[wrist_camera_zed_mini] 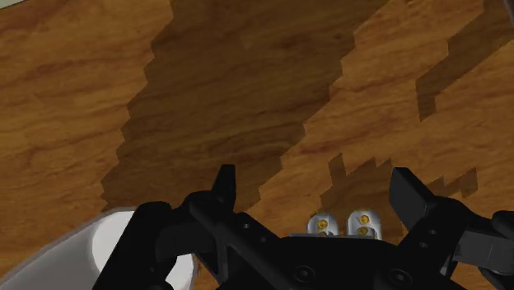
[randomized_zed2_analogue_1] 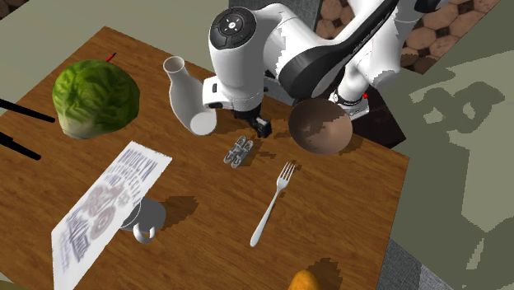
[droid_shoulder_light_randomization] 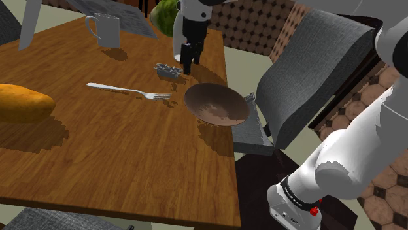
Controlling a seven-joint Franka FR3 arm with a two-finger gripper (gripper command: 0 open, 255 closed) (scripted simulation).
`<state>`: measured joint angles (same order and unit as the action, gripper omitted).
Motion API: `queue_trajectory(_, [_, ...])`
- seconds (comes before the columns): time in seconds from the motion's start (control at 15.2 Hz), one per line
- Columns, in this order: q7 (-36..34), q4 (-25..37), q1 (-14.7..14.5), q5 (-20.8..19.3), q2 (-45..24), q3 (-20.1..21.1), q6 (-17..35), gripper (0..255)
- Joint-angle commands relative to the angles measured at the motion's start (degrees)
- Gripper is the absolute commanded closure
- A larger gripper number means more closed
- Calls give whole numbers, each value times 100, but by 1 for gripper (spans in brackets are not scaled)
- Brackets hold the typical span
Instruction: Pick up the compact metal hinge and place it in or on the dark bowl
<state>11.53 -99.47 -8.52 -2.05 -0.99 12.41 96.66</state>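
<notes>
Now, in the shoulder view, the hand point(droid_shoulder_light_randomization: 188, 64) hangs at the upper middle of the frame, pointing down at the wooden surface point(droid_shoulder_light_randomization: 118, 157). The small grey metal hinge point(droid_shoulder_light_randomization: 168, 70) lies flat on the surface just left of the fingertips, apart from them. The dark bowl point(droid_shoulder_light_randomization: 216, 103) sits right of centre near the surface's edge, to the lower right of the hinge. A fork point(droid_shoulder_light_randomization: 129, 91) lies left of the bowl. A mug point(droid_shoulder_light_randomization: 104, 29) stands in the upper left, and a grey chair point(droid_shoulder_light_randomization: 314, 78) is at the right.

Next, in the second exterior view, the hinge point(randomized_zed2_analogue_1: 239, 152) lies at the middle of the frame. The hand point(randomized_zed2_analogue_1: 260, 125) is just up and right of it, and the bowl point(randomized_zed2_analogue_1: 320, 128) is further right. The fork point(randomized_zed2_analogue_1: 272, 206) lies below them. A green cabbage point(randomized_zed2_analogue_1: 95, 99) sits at the upper left and a newspaper point(randomized_zed2_analogue_1: 107, 202) at the lower left.

Lastly, in the wrist view, the hand point(wrist_camera_zed_mini: 317, 191) has its two fingers wide apart and holds nothing. The hinge point(wrist_camera_zed_mini: 342, 222) shows between them, touched by neither.
</notes>
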Motion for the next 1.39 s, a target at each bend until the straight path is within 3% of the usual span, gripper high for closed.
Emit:
queue_trajectory(0.0, [73, 432, -96, -93, -325, 92, -35, 0])
queue_trajectory(0.33, [211, 1594, -370, -370, -1172, 289, -218, 0])
queue_trajectory(0.86, [207, 924, -330, -359, -1108, 271, 391, 0])
queue_trajectory(1.32, [207, 925, -330, -359, -1108, 270, 389, 0])
